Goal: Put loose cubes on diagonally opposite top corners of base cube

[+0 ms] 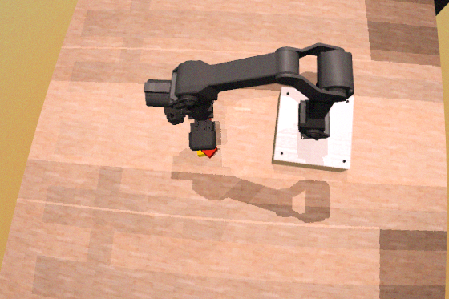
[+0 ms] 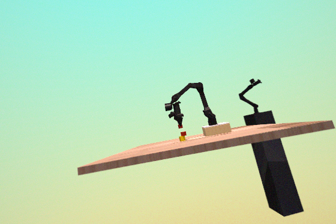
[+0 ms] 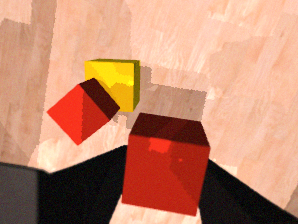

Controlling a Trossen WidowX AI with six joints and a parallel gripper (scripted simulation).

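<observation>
The yellow base cube (image 1: 200, 154) (image 2: 182, 138) (image 3: 125, 75) rests on the table. A red cube (image 1: 210, 152) (image 2: 183, 133) (image 3: 67, 112) sits on top, over the base's lower-left corner in the wrist view, turned diagonally to its sides. My gripper (image 2: 180, 124) (image 3: 164, 160) is shut on the other red cube, which shows in the exterior view (image 2: 180, 127) and large in the wrist view (image 3: 164, 182). The held cube is in the air above the base cube's height, clear of both other cubes. In the top view the gripper's body hides the held cube and part of the stack.
The arm's white mounting block (image 1: 313, 159) (image 2: 216, 130) stands on the wooden table (image 1: 120, 243) (image 2: 135, 155), to the right of the cubes. A dark pedestal (image 2: 270, 164) with a second small arm (image 2: 248, 101) stands beyond the table.
</observation>
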